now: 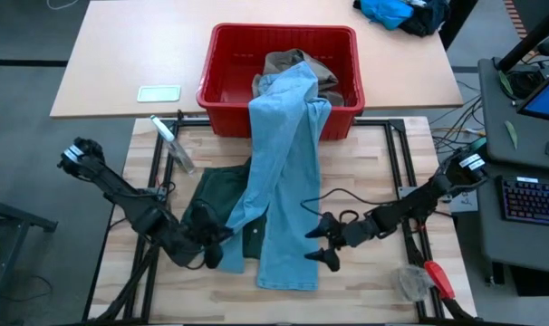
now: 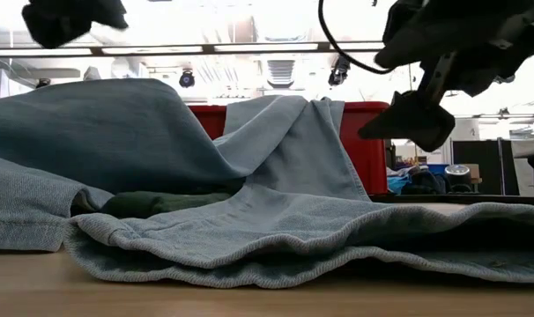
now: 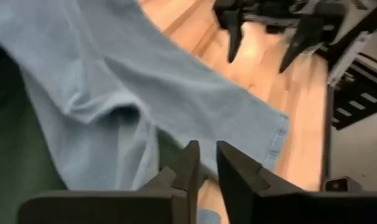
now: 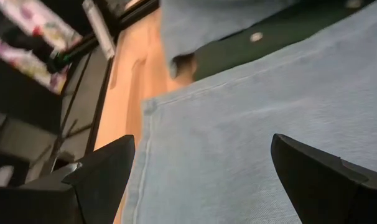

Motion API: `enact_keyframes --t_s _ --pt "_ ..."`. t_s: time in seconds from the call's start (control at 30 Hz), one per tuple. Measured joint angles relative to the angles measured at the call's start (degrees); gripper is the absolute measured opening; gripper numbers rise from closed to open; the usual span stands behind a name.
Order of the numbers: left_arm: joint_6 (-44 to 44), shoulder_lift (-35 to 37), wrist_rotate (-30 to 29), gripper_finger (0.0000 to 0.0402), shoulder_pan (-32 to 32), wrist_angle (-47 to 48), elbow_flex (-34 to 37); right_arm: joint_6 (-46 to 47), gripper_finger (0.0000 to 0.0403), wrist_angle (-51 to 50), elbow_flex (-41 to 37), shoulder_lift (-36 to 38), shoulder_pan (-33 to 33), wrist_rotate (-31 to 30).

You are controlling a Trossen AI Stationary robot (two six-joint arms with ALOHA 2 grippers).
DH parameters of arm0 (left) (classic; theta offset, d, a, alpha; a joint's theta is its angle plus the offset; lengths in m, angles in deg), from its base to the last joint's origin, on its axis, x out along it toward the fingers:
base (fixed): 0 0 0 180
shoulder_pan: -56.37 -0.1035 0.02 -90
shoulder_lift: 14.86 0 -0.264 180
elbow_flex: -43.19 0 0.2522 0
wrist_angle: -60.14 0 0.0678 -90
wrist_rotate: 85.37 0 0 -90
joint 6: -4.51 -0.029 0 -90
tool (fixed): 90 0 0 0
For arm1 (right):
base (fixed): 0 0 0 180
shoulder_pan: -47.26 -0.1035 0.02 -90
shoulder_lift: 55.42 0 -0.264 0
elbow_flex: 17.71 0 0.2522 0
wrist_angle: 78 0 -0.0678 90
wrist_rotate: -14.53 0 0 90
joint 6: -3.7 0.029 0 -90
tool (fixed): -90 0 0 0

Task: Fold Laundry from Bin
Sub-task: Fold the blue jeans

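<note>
no brand, label or writing can be read anywhere. the light blue denim trousers [image 1: 288,172] hang out of the red bin [image 1: 222,63] over its front rim and run down the wooden tabletop [image 1: 365,281], hems near the front edge. dark green shorts [image 1: 216,195] lie partly under them on the left. a khaki-taupe piece [image 1: 293,62] sits inside the bin. the left gripper [image 1: 216,246] is raised over the trousers' left edge, its jaws nearly together with a thin gap and nothing visibly pinched. the right gripper [image 1: 318,243] hovers just beside the trousers' right edge, jaws wide apart, empty.
</note>
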Motion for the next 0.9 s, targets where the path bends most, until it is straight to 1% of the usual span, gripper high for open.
enact_keyframes --t_s 0.1,0.2,0.37,0.47,0.53,0.63,0.8,0.9 --pt "-2.8 -0.24 0.09 0.0074 -0.01 0.08 -0.94 -0.67 0.0364 0.04 0.0 0.01 -0.03 0.24" --pt "-4.02 -1.33 0.89 0.0122 -0.11 0.58 -1.0 -0.64 0.0364 0.07 0.0 -0.01 -0.01 -0.27" --pt "-3.63 -4.02 -0.91 0.0203 -0.08 4.89 -0.88 -0.59 0.0364 0.51 0.0 -0.01 -0.06 -0.25" --pt "-1.55 -5.05 -1.49 0.0235 -0.11 7.95 -0.85 0.02 0.0364 0.49 0.0 -0.01 -0.06 -0.27" --pt "-0.9 -5.68 -1.7 0.0244 -0.11 8.88 -0.83 0.09 0.0364 0.51 0.0 -0.01 -0.06 -0.27" --pt "-0.73 -6.95 -2.65 0.0245 -0.15 9.38 -0.62 0.15 0.0364 0.5 0.0 -0.01 -0.06 -0.27" --pt "1.13 -10.31 -3.14 0.0232 -1.18 9.46 -0.02 0.26 0.0364 0.5 0.0 -0.03 -0.06 -0.3" --pt "2.39 -12.27 -3.09 0.0216 -1.6 8.99 0.02 0.26 0.0364 0.5 0.0 -0.03 -0.2 -0.32"
